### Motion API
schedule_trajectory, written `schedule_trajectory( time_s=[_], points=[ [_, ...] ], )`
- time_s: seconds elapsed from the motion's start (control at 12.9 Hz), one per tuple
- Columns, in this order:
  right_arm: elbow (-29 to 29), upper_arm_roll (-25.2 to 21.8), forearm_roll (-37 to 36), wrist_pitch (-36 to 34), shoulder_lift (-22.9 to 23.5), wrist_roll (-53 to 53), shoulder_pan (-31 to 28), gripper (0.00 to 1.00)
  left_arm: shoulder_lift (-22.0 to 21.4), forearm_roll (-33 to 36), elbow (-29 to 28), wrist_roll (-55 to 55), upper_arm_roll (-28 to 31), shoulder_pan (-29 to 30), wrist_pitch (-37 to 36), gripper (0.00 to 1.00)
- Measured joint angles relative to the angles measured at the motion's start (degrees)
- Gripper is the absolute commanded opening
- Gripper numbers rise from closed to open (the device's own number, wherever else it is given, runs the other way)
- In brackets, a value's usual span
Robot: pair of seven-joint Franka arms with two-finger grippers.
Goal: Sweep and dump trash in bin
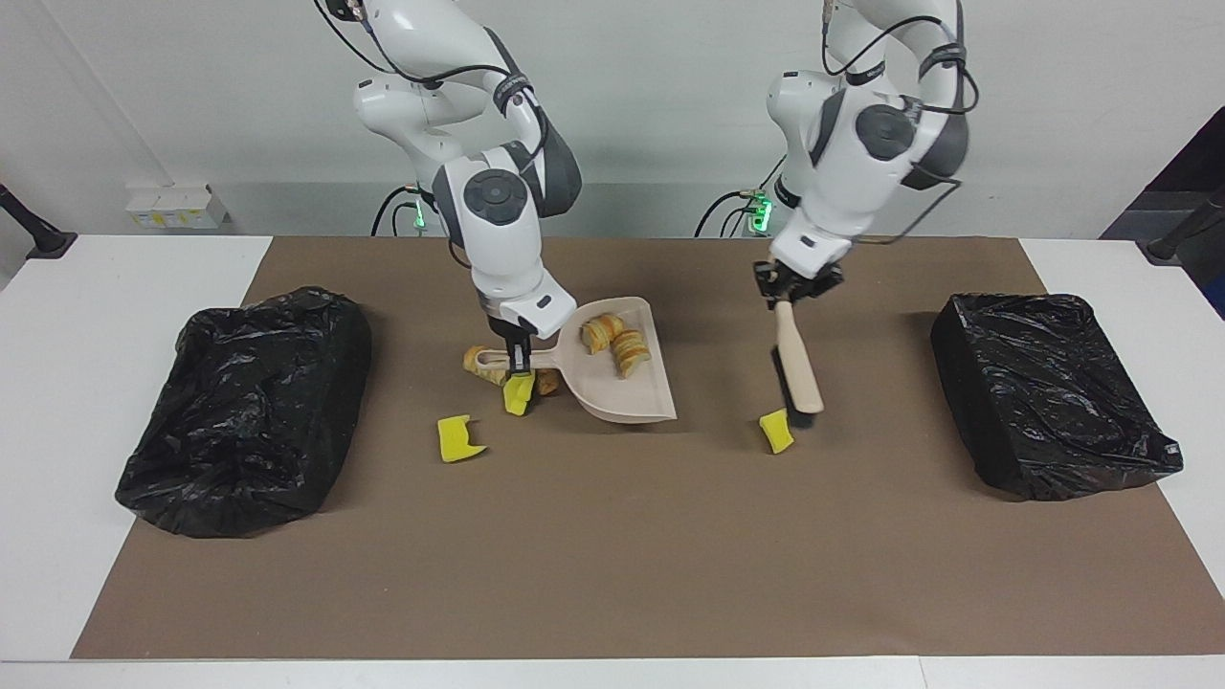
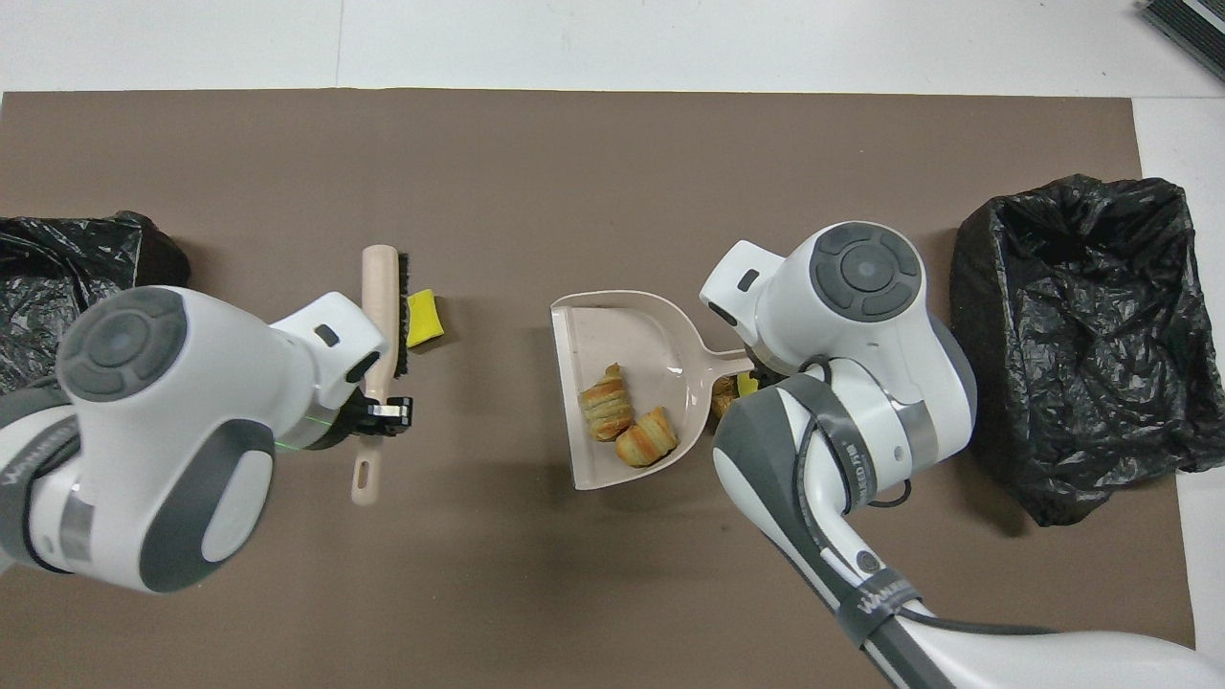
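Sweeping could go wrong: the left hand (image 1: 796, 284), clamped on the beige black-bristled brush (image 1: 797, 371), may flick the yellow sponge chunk (image 1: 776, 431) at centre-right past the beige plastic dustpan (image 1: 627, 388); the right hand (image 1: 518, 356), seemingly closed on its handle, could tip out the pastries (image 1: 615, 343).

A brown mat (image 1: 612, 574) covers most of a white table (image 1: 105, 277). A small white box-like fitting (image 1: 177, 206), possibly a power outlet, sits against the grey wall (image 1: 660, 96). A dark stand foot (image 1: 38, 239) rests at one table corner.
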Motion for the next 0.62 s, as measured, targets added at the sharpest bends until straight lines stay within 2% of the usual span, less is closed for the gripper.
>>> schedule_trajectory(
  time_s=[0.16, 0.39, 0.62],
  points=[
    [-0.7, 0.0, -2.9, 1.5, 0.7, 3.2, 1.8, 0.0, 3.1, 3.0, -0.4, 3.5, 0.3, 3.6, 4.3, 0.0],
    [-0.8, 0.0, -10.0, 1.7, 2.9, 12.2, 4.9, 0.0, 8.9, 4.9, -0.8, 5.7, 0.1, 4.2, 8.7, 0.0],
    [-0.8, 0.0, -11.1, 1.7, 3.7, 14.9, 5.7, 0.0, 10.3, 5.0, -4.4, 6.8, -1.1, 2.8, 11.5, 0.0]
  ],
)
